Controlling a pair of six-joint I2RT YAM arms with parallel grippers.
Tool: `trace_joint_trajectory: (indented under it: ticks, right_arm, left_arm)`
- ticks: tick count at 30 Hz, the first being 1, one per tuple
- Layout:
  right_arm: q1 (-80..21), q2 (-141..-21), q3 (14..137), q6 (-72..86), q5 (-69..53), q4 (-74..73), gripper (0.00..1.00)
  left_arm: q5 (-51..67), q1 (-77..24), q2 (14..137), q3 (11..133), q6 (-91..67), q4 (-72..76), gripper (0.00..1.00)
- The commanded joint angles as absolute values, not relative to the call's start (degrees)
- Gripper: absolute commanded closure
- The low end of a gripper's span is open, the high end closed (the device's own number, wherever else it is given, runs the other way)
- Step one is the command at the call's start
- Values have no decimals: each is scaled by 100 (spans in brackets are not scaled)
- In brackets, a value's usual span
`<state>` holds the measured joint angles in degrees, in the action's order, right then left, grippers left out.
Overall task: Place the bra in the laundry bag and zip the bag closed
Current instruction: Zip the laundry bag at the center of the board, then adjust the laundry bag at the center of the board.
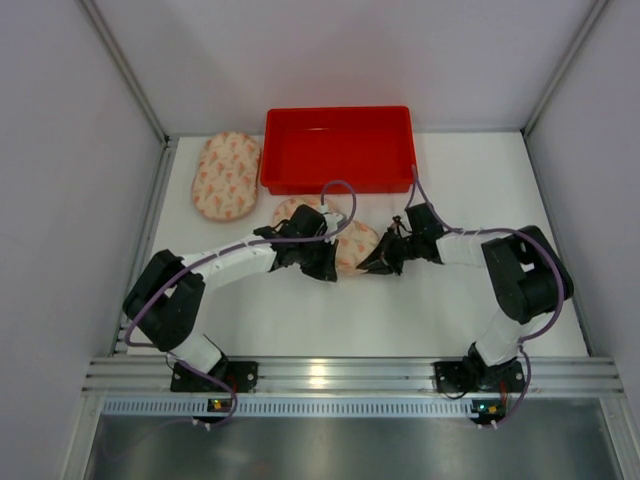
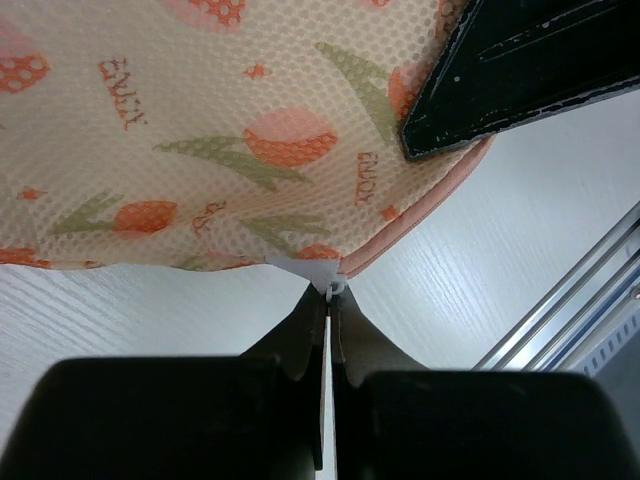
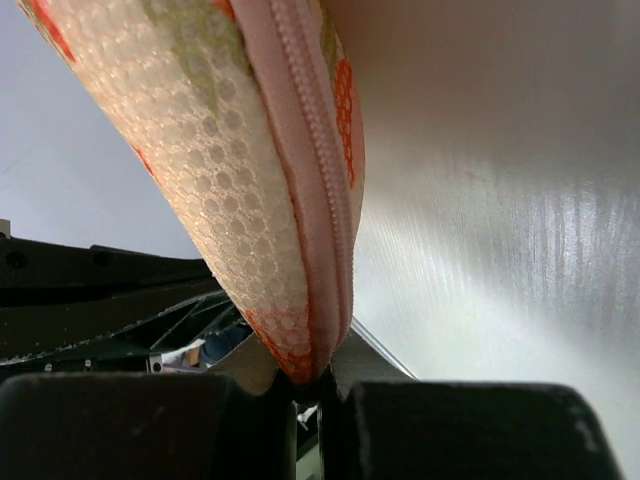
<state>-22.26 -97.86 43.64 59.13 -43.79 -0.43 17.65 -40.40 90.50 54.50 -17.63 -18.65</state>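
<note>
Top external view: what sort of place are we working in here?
Most likely a robot test cell, not a home laundry room: a white table walled by plain panels, an aluminium rail along the near edge, and a red bin staged at the back.

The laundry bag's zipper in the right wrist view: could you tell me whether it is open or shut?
Shut along the visible stretch: the zipper teeth are meshed down to the right gripper. Elsewhere, cannot tell.

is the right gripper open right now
No, the right gripper is shut, pinching the zippered edge of the laundry bag between its fingers.
</note>
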Motion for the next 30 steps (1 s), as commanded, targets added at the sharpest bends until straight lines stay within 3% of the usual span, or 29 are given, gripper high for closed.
trace_joint_trajectory:
  ticks: [1, 8, 10, 11, 16, 23, 25, 28, 29, 30]
  right_arm:
    - [-1890, -9756, 4368, 5476, -4096, -396, 100]
    - [-1793, -9668, 4289, 5344, -4192, -396, 100]
    - [-1793, -9633, 4298, 5291, -4236, -326, 100]
    - [-1793, -9633, 4315, 5248, -4254, -325, 100]
    - [-1793, -9642, 4552, 4388, -4377, -674, 100]
    - [-1653, -9379, 4825, 2903, -4149, -1519, 95]
    - [-1609, -9299, 4738, 2804, -4122, -1608, 85]
    - [-1608, -9133, 4527, 2830, -4219, -1635, 49]
    - [-1608, -9001, 4474, 2882, -4201, -1609, 29]
    - [-1608, -8948, 4430, 2900, -4253, -1652, 24]
  left_arm:
    - [1389, -3648, 8815, 5432, -1310, -2487, 100]
    - [1590, -3191, 9123, 5467, -1301, -2654, 100]
    - [2274, -3182, 9088, 5554, -1214, -2637, 100]
    - [2537, -3190, 9053, 5676, -1187, -2619, 97]
    - [2902, -3190, 8247, 5801, -800, -2584, 52]
    - [1926, -2858, 7568, 5783, -265, -2759, 34]
    - [1793, -2673, 7585, 5748, -386, -2786, 31]
    - [1811, -2172, 7777, 5669, -1018, -2725, 29]
    - [1880, -1945, 7787, 5599, -1420, -2638, 29]
    - [1985, -1821, 7761, 5486, -1615, -2532, 28]
